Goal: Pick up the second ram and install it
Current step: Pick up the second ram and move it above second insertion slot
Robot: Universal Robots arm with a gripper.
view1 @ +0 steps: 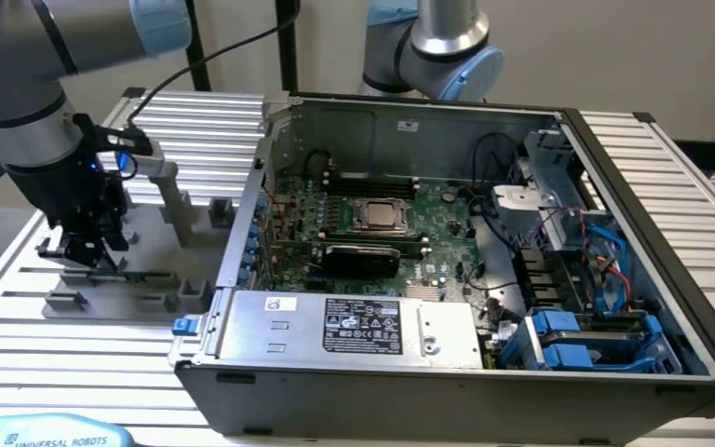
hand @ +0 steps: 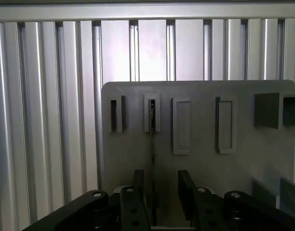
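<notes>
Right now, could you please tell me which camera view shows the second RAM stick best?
The exterior view: the RAM stick shows its long green side on the grey fixture beneath the pincer. The wrist view shows it edge-on, a thin dark line between the pincer's fingers.

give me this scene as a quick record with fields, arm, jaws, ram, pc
arm: over the grey fixture, at the exterior view's left of the computer case
jaws: open, one on each side of the second ram
second ram: on edge in the fixture, one end in a slot block
motherboard: inside the open case
</notes>
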